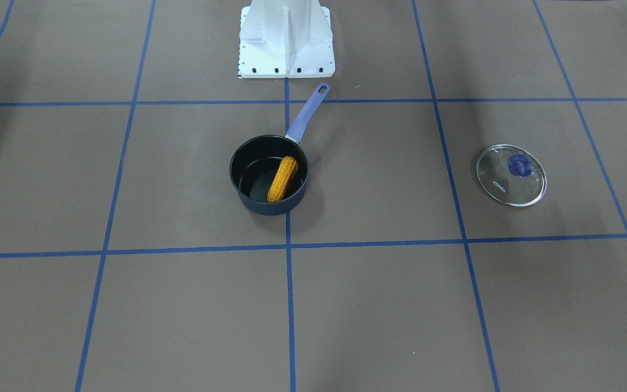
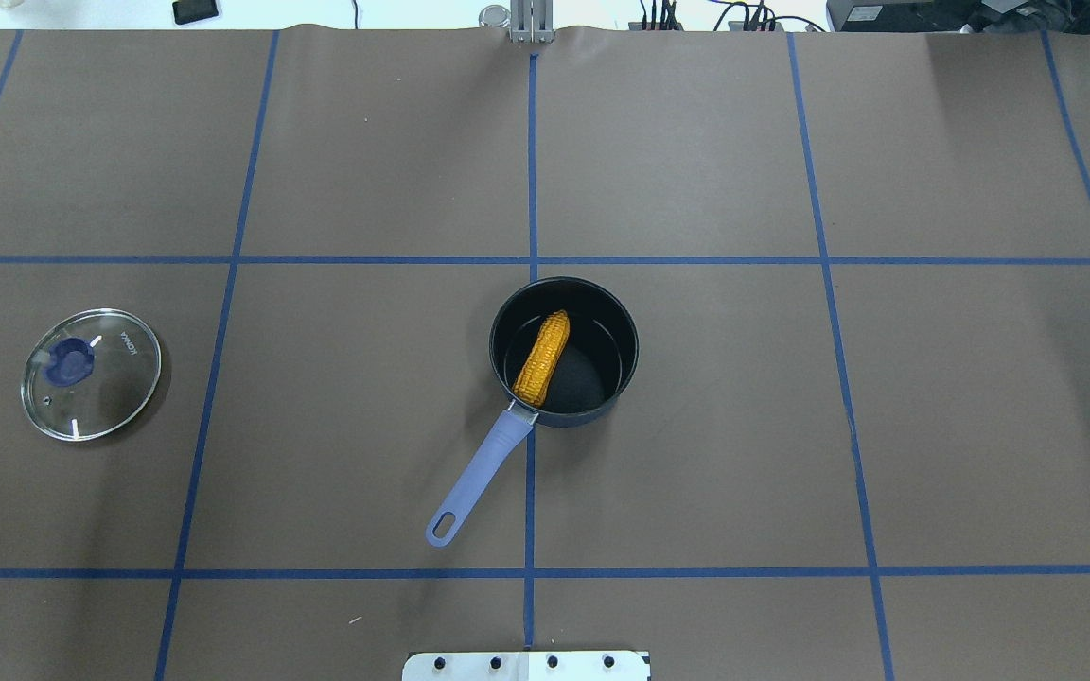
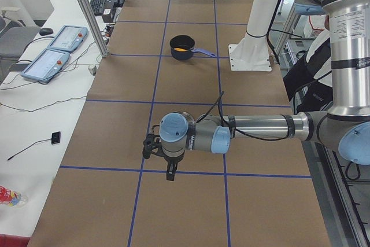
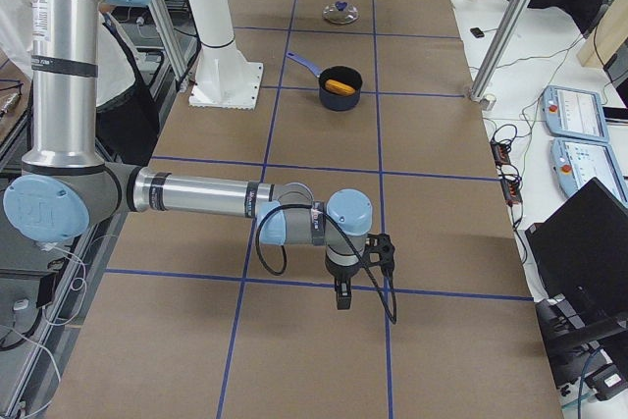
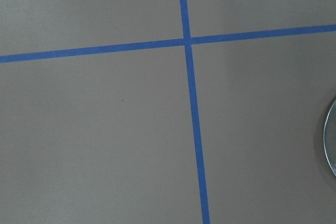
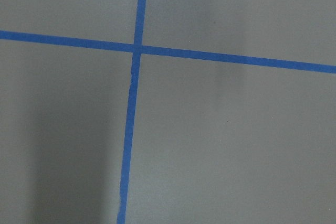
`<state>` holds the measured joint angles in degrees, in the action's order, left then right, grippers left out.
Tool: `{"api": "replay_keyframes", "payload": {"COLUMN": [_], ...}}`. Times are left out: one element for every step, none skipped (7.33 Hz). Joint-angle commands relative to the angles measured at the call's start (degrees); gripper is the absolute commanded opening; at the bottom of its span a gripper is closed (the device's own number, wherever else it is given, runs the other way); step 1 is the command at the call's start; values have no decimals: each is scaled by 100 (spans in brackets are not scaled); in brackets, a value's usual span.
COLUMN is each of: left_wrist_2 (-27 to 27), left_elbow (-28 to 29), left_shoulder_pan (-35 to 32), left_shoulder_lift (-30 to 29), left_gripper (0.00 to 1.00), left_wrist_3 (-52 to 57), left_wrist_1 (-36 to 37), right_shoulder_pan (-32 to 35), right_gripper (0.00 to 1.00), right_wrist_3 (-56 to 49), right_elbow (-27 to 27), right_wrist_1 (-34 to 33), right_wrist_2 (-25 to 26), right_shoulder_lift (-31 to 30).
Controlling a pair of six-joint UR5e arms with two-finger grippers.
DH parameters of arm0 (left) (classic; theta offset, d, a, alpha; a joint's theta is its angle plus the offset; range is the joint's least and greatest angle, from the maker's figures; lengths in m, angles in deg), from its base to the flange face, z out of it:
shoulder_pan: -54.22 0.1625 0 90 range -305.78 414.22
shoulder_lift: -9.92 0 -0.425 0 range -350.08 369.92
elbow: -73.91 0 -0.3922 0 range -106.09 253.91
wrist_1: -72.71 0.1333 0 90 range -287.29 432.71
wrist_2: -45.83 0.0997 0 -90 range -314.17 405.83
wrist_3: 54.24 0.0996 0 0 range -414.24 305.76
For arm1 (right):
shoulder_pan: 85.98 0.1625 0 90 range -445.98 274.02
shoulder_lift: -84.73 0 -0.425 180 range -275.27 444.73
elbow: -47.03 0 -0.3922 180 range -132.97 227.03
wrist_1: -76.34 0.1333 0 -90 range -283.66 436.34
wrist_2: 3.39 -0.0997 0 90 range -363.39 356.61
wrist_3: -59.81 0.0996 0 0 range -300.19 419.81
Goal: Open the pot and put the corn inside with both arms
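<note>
Brown paper (image 2: 696,426) covered the table, gridded with blue tape (image 2: 531,189). A white bench (image 3: 34,137) alongside carried 2 blue control pendants (image 3: 45,63).

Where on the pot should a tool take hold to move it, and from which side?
The lavender handle, from above, closing across its narrow width. It juts clear of the pot toward the robot's base, unobstructed; the round body is wide and holds the corn.

Overhead, front cameras opposed, steep; both show pot (image 1: 253,182).
</note>
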<state>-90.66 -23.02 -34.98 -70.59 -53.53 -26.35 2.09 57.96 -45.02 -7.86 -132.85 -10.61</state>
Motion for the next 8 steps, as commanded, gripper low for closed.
{"api": "replay_keyframes", "payload": {"left_wrist_2": [0,0,0,0,0,0,0,0], "left_elbow": [-1,-1,-1,-1,-1,-1,-1,-10], "left_shoulder_pan": [-18,-18,-18,-10,-10,-10,-10,-10], "left_shoulder_lift": [0,0,0,70,79,79,79,79], "left_gripper": [98,98,98,98,98,98,98,98], "left_wrist_3": [0,0,0,0,9,9,9,0], "left_wrist_1": [-9,-9,-9,-9,-9,-9,-9,-9], "right_shoulder_pan": [0,0,0,0,0,0,0,0], "right_gripper": [100,100,100,100,100,100,100,100], "right_wrist_3": [0,0,0,0,0,0,0,0], "right_elbow": [3,3,11,12,12,12,12,3], "right_wrist_1": [0,0,0,0,0,0,0,0], "right_wrist_2": [-1,-1,-1,-1,-1,-9,-9,-9], "right_shoulder_lift": [7,7,7,15,24,24,24,24]}}
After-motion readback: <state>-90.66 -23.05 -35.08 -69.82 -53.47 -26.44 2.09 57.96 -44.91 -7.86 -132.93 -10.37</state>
